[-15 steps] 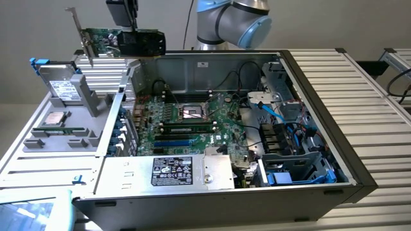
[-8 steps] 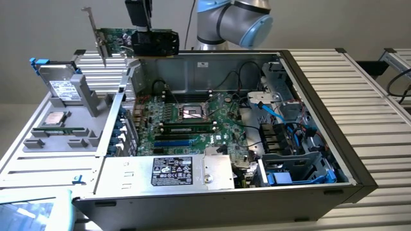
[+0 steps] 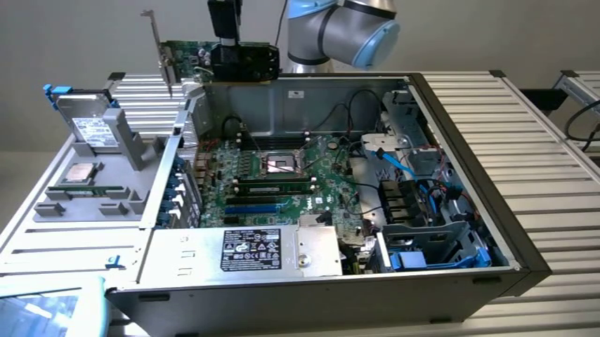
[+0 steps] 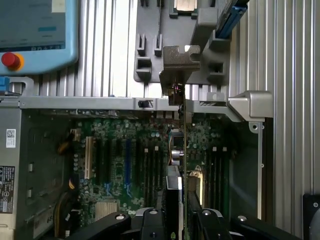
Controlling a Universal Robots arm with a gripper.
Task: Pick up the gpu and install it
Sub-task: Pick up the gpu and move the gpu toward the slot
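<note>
Counter (image 3: 535,133): ribbed metal, with the open case (image 3: 187,260) lying on it, side panel off. Arm (image 3: 347,28) is at the far side, behind the case. Board (image 3: 281,186) lies flat inside the case with its slots exposed.

Step, as I judge it: pickup is done and the carry to the case is under way. The install is not done, since no part of the card sits in a slot.

Gpu (image 3: 187,56) is in the air above the case's far corner on the exterior view's left, well clear of the board. It is held on edge, with the bracket (image 3: 150,35) sticking up at the exterior view's left end.

Tool (image 3: 242,67) is pinching the gpu at the cooler end. In the wrist view the fingers (image 4: 207,222) sit either side of the edge-on card, and the board's slots are visible past it.

Seating calls for the card's lower edge to line up over one slot and for the bracket to meet the case's rear wall. There is a tilt risk if it comes down skewed.
</note>
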